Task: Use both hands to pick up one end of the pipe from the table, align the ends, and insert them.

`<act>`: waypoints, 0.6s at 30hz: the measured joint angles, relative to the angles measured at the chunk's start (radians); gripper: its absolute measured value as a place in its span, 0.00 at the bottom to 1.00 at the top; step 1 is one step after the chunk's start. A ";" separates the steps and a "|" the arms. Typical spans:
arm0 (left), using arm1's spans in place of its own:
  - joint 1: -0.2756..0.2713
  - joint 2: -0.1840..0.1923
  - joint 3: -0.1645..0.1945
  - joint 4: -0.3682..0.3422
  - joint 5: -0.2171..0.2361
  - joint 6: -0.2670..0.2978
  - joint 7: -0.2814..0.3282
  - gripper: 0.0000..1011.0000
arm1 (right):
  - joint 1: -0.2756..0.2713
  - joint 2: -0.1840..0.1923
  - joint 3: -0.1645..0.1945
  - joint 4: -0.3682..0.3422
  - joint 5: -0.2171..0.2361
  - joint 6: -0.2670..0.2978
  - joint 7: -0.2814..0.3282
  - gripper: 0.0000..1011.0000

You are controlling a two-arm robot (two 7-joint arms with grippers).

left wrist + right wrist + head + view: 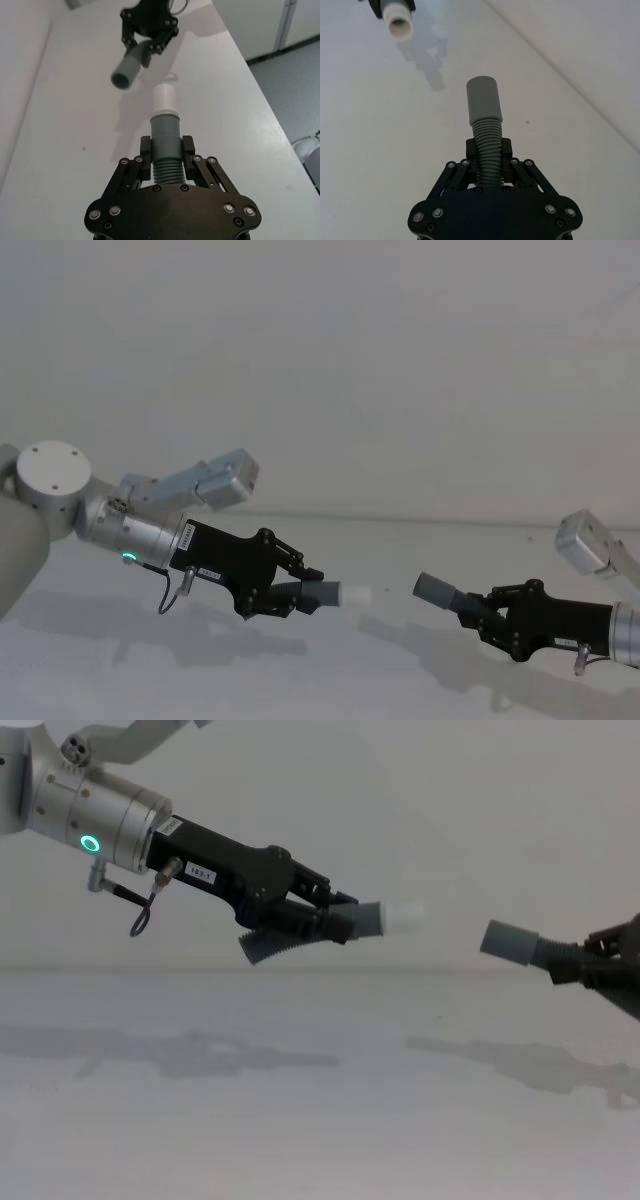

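Both pipe pieces hang above the table (330,670), their ends facing each other across a short gap. My left gripper (300,585) is shut on the smooth grey collar of the shorter piece (165,127); its white plug tip (355,593) points right. From the right, my right gripper (480,615) is shut on the ribbed part of the longer piece (487,145), and the grey socket (437,590) points left. In the chest view the white tip (405,915) sits slightly higher than the socket (505,942). The left wrist view shows the open socket mouth (121,79) a little off the tip's axis.
The table's side edge (260,95) runs along one side in the left wrist view, with floor beyond it. A plain wall rises behind the table's far edge (400,520). Shadows of both arms lie on the bare surface below.
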State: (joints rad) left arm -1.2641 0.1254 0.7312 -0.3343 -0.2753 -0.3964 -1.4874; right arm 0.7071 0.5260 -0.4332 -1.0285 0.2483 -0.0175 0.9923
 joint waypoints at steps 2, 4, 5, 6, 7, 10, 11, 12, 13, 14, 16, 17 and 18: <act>-0.002 0.000 0.010 -0.007 0.016 0.015 0.007 0.32 | -0.004 0.002 0.002 -0.013 0.003 -0.007 -0.008 0.24; -0.004 0.003 0.024 -0.022 0.032 0.031 0.016 0.32 | -0.009 0.004 0.004 -0.024 0.004 -0.013 -0.016 0.24; -0.004 0.004 0.028 -0.028 0.037 0.037 0.020 0.32 | -0.011 0.005 0.005 -0.028 0.004 -0.014 -0.019 0.24; -0.004 0.005 0.031 -0.032 0.043 0.043 0.024 0.32 | -0.014 0.006 0.007 -0.034 0.006 -0.018 -0.025 0.24; -0.004 0.011 0.040 -0.051 0.057 0.059 0.036 0.32 | -0.016 0.007 0.007 -0.038 0.006 -0.019 -0.028 0.24; -0.003 0.021 0.053 -0.084 0.074 0.079 0.056 0.32 | -0.024 0.009 0.009 -0.053 0.008 -0.023 -0.040 0.24; -0.001 0.025 0.057 -0.095 0.080 0.086 0.062 0.32 | -0.026 0.009 0.009 -0.056 0.008 -0.024 -0.044 0.24; 0.003 0.033 0.064 -0.118 0.091 0.099 0.078 0.32 | -0.029 0.010 0.009 -0.061 0.009 -0.025 -0.048 0.24; 0.008 0.043 0.070 -0.147 0.102 0.114 0.098 0.32 | -0.031 0.010 0.009 -0.063 0.009 -0.025 -0.051 0.24; 0.011 0.048 0.072 -0.156 0.107 0.121 0.107 0.32 | -0.032 0.010 0.009 -0.066 0.010 -0.025 -0.054 0.24; 0.018 0.058 0.076 -0.188 0.115 0.133 0.126 0.32 | -0.037 0.011 0.009 -0.072 0.010 -0.026 -0.062 0.24; 0.025 0.068 0.078 -0.218 0.125 0.147 0.146 0.32 | -0.039 0.011 0.009 -0.074 0.010 -0.026 -0.064 0.24; 0.031 0.075 0.080 -0.238 0.128 0.152 0.160 0.32 | -0.040 0.011 0.008 -0.076 0.011 -0.026 -0.067 0.24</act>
State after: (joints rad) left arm -1.2330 0.2008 0.8109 -0.5725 -0.1469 -0.2441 -1.3270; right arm 0.6669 0.5371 -0.4248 -1.1046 0.2588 -0.0431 0.9251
